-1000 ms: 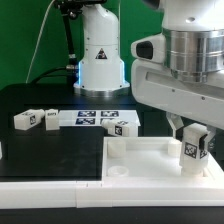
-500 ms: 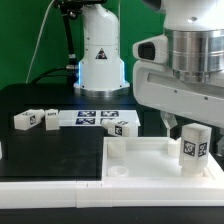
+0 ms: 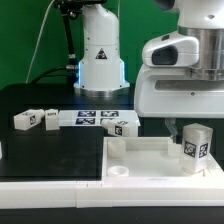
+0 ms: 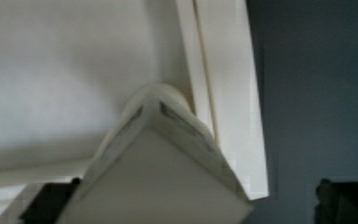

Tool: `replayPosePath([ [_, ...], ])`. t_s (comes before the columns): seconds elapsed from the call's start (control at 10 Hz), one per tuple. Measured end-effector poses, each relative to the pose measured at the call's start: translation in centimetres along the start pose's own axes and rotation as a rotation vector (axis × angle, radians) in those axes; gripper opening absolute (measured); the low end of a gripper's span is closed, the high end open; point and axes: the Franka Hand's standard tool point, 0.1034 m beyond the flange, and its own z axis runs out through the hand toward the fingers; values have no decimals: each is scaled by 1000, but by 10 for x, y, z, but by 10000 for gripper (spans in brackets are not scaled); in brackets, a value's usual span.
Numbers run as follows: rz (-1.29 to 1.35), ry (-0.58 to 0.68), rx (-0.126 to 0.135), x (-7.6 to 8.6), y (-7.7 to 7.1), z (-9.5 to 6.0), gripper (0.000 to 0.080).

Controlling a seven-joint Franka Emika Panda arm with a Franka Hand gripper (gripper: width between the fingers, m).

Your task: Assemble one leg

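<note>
Black tabletop [image 3: 35, 100] carries a large white square tray [image 3: 130, 160] — the small white square-section plastic leg [image 3: 195, 148] stands upright in its corner, at the exterior view's right. The two-finger gripper [image 4: 197, 203] hangs above, fingers apart — holding nothing.

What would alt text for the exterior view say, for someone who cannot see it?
A small white leg stands upright in a corner of a white tray, at the exterior view's right, with a bulky white robot arm directly above it. Other small white tagged pieces lie behind on the black table.
</note>
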Motion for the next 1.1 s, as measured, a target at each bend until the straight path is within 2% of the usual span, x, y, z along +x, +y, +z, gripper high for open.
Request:
replayPosePath([
  [0.4, -371, 1, -11, 1, 2, 0, 649],
  [0.7, -683, -3, -29, 2, 8, 0, 649],
  [0.9, -682, -4, -28, 2, 9, 0, 649],
  [1.0, -682, -4, -28, 2, 9, 0, 536],
  [1.1, -682, -4, -28, 2, 9, 1, 536],
])
